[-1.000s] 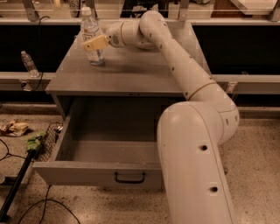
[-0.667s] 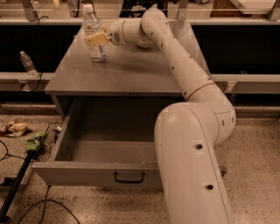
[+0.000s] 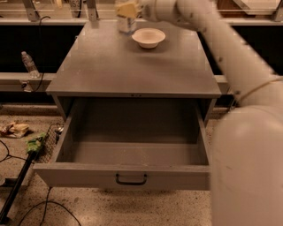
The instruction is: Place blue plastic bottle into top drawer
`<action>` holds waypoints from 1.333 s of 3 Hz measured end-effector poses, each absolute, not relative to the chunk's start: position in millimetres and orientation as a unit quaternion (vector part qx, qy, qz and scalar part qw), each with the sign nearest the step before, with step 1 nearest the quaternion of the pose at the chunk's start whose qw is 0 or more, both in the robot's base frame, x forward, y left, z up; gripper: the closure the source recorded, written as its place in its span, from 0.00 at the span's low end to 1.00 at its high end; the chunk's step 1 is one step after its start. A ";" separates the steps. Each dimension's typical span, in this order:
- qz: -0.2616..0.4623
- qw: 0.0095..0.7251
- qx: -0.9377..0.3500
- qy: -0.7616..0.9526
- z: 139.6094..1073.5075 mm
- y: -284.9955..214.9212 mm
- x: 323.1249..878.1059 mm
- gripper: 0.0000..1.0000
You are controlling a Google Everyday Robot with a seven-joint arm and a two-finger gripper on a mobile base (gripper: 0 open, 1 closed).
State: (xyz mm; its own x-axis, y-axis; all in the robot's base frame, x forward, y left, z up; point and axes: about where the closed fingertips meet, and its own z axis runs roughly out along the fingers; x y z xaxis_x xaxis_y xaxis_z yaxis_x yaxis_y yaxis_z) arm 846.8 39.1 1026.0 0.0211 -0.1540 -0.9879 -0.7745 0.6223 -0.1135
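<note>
The gripper (image 3: 127,9) clamps the blue plastic bottle (image 3: 126,25) by its upper part, upright, near the white bowl, with the open top drawer (image 3: 79,175) well below the gripper.

dim warm light, arm (image 3: 239,57) motion-blurred, end effector (image 3: 127,9) smeared at top edge, top drawer (image 3: 88,175) interior shadowed

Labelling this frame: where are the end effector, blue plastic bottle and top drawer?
end effector (image 3: 127,9): camera view, yellowish tip at top edge
blue plastic bottle (image 3: 126,25): camera view, lower body
top drawer (image 3: 79,175): camera view, front panel
</note>
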 end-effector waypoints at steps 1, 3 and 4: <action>0.211 0.677 -0.280 0.647 1115.3 -33.7 791.7 1.00; 0.233 0.712 -0.217 0.626 1195.9 -31.1 636.0 1.00; 0.222 0.681 -0.235 0.657 1136.2 -10.9 593.0 1.00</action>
State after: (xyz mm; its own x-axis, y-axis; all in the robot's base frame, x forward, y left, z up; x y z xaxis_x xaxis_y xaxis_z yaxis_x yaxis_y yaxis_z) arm 593.0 -10.9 1136.2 0.0384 -0.0061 -0.9992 -0.6110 0.7912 -0.0283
